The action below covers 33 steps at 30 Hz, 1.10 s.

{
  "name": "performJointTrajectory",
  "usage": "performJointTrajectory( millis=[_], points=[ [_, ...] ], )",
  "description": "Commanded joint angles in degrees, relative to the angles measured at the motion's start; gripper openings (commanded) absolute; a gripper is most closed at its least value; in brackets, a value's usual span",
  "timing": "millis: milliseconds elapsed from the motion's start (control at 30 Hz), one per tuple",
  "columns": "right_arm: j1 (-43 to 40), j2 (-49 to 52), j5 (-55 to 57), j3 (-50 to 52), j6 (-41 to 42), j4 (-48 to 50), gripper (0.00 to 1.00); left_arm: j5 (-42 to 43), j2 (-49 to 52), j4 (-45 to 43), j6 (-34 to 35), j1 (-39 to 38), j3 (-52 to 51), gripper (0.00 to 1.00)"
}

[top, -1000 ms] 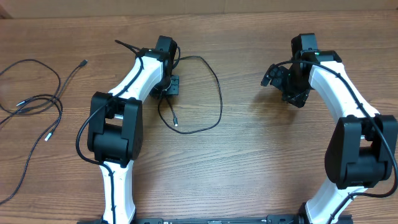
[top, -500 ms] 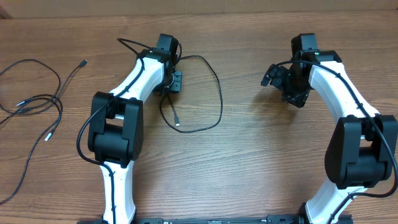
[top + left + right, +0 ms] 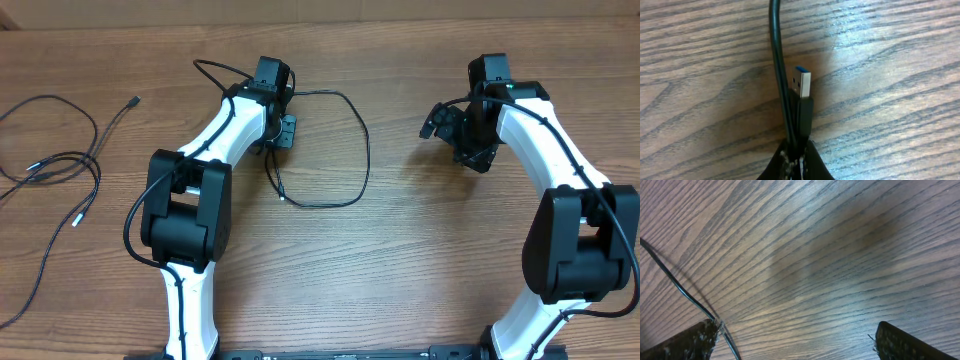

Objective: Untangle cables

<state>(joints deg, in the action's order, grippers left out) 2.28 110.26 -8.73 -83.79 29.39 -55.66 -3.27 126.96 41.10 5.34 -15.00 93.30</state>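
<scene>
Cable, one: loop lying mid-tabletop, clamped beside its USB plug by left pincer. It has been dragged rightward over the last second, further from remaining cables at far left. Separation likely progressing. Right pincer wide, empty.

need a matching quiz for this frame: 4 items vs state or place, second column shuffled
Column one:
1. USB plug
2. right gripper
3. loose cables
4. left gripper

Column two:
A. open, holding nothing
B. lying at the far left of the table, untouched
C. blue inside its metal tip
D. shut, pinching a plug's base

Pairs: 1-C, 2-A, 3-B, 4-D
</scene>
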Motion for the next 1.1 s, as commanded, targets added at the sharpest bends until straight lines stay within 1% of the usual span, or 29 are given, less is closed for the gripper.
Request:
performJointTrajectory(
  millis=[0,167,367,467,500,567,600,667,700,767,867,933,1067],
  points=[
    [0.0,0.07,0.33,-0.55,-0.11,0.13,1.0,-0.28,2.49,2.47,-1.92,0.07,-1.66,0.04],
    [0.0,0.07,0.33,-0.55,-0.11,0.11,1.0,-0.28,-0.37,3.69,-0.37,0.09,-0.79,0.04],
    [0.0,0.07,0.33,-0.55,-0.11,0.11,1.0,-1.4,-7.91,3.67,0.68,0.11,-0.79,0.04],
    [0.0,0.07,0.35,-0.55,-0.11,0.11,1.0,-6.43,-12.63,3.63,2.01,0.11,-0.79,0.04],
    [0.0,0.07,0.33,-0.55,-0.11,0.11,1.0,-10.75,-15.89,3.37,2.67,0.11,-0.79,0.04],
    [0.0,0.07,0.33,-0.55,-0.11,0.11,1.0,-14.95,-18.84,2.99,3.39,0.11,-0.79,0.04],
    [0.0,0.07,0.33,-0.55,-0.11,0.11,1.0,-18.36,-20.7,2.69,4.11,0.13,-0.79,0.04],
    [0.0,0.07,0.33,-0.55,-0.11,0.11,1.0,-24.26,-23.08,2.03,5.57,0.33,-0.79,0.04],
    [0.0,0.07,0.33,-0.55,-0.11,0.11,1.0,-28.59,-24.46,1.64,7.48,0.66,-0.79,0.04],
    [0.0,0.07,0.35,-0.55,-0.11,0.11,1.0,-34.36,-26.43,0.81,9.55,1.55,-0.79,0.04],
    [0.0,0.07,0.33,-0.55,-0.11,0.11,1.0,-41.07,-28.72,-0.68,11.8,4.09,-0.79,0.04],
    [0.0,0.07,0.33,-0.55,-0.11,0.11,1.0,-42.69,-29.59,-0.98,13.03,6.14,-0.79,0.04],
    [0.0,0.07,0.33,-0.55,-0.11,0.11,1.0,-42.71,-29.99,-0.85,15.19,11.72,-0.79,0.04]
  ],
)
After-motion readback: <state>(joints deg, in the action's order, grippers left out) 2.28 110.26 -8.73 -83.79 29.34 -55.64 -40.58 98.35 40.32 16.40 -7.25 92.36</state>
